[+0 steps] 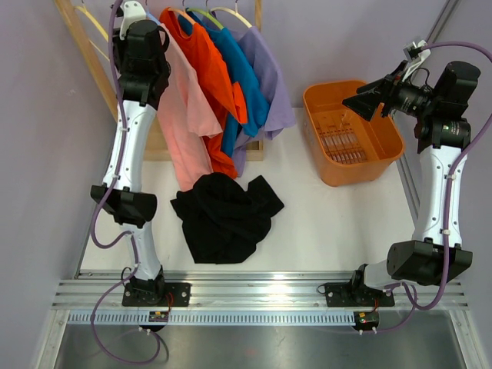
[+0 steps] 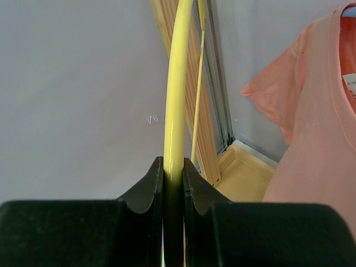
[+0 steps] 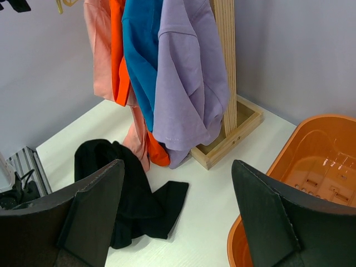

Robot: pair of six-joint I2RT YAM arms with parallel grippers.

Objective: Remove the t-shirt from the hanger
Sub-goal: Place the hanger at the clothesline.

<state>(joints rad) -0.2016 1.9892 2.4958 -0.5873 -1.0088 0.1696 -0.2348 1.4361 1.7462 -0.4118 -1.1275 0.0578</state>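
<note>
— The overhead shot hides what the left pincer (image 2: 173, 167) grips.
— Its wrist view shows it clenched on the yellow hanger (image 2: 177, 83). The black t-shirt (image 1: 227, 217) lies crumpled on the table (image 1: 338, 223); the right pincer (image 3: 178, 172) gapes, empty.

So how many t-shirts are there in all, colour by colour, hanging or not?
Pink t-shirt: 1
Orange t-shirt: 1
Blue t-shirt: 1
Purple t-shirt: 1
Black t-shirt, off the rack on the table: 1
Total: 5
</note>
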